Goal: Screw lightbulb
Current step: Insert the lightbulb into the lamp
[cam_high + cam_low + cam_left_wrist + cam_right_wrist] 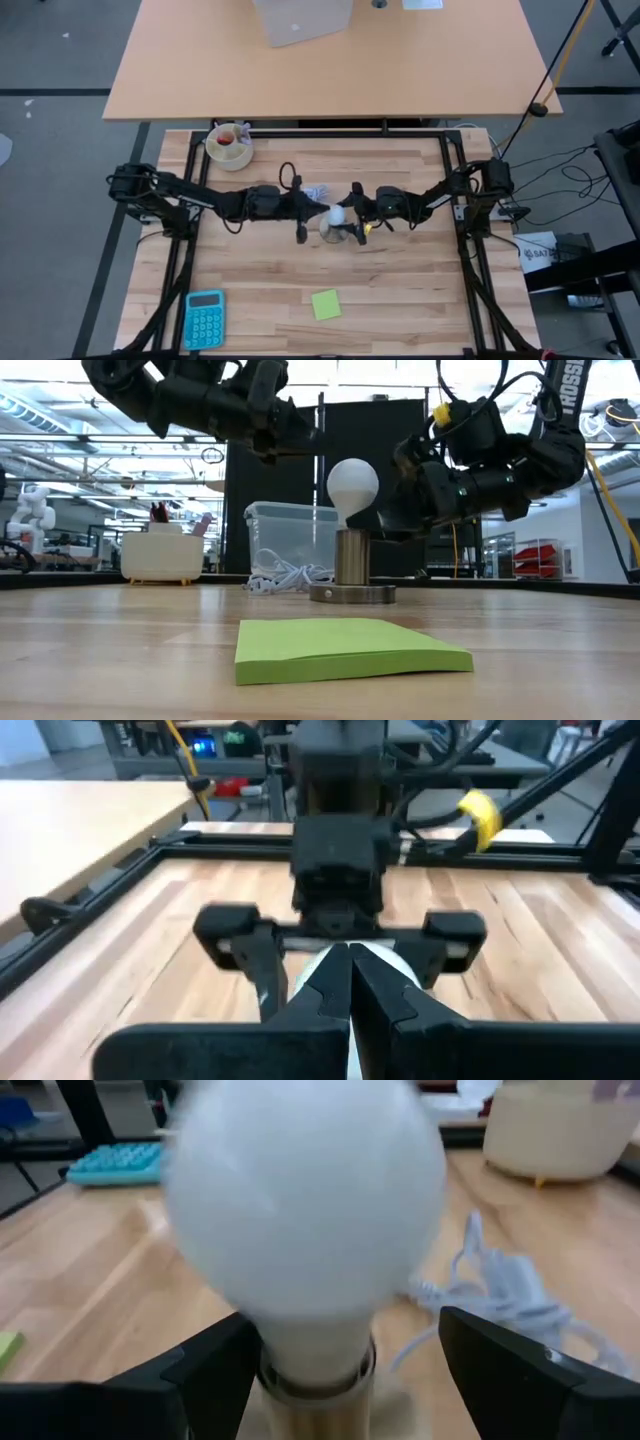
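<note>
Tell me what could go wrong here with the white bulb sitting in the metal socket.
The right gripper stands open around the neck of the white pear-shaped lightbulb, so nothing holds the bulb; if it is only loosely seated in the grey metal socket, a brush from a finger might tilt it. The left gripper, shut, hangs close to the bulb on its other side and could knock it. The coiled white cable lies just behind the socket and might snag.
</note>
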### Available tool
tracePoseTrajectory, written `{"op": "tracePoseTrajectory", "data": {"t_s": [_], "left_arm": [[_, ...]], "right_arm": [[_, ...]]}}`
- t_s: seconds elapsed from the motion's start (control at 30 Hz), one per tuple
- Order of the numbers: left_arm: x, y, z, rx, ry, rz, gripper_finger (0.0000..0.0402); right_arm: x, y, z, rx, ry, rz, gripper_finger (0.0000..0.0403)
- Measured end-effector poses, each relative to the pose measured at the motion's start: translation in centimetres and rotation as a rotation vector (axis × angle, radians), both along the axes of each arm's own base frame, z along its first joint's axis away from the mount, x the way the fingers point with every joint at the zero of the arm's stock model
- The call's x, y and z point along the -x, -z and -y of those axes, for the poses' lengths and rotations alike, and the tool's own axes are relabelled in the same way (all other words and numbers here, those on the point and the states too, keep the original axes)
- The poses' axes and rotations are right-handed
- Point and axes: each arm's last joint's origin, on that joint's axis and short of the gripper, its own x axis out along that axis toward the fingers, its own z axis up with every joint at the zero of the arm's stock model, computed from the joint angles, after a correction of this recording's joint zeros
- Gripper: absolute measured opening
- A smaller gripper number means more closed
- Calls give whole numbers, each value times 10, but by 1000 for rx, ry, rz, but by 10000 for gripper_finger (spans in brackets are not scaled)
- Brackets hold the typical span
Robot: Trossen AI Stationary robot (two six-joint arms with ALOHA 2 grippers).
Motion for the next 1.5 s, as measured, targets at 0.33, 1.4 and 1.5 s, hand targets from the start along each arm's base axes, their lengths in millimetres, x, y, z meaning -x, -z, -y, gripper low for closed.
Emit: {"op": "tracePoseTrajectory", "data": {"t_s": [0.33, 1.4, 1.5], "left_arm": [[0, 0, 8, -2, -12, 5, 0], [1, 0, 31, -43, -28, 4, 0], [2, 0, 34, -56, -23, 4, 0]], "right_arm": [[0, 1, -1, -4, -10, -10, 298], [8, 9, -19, -1, 49, -218, 297], [15, 5, -22, 21, 61, -293, 297]]}}
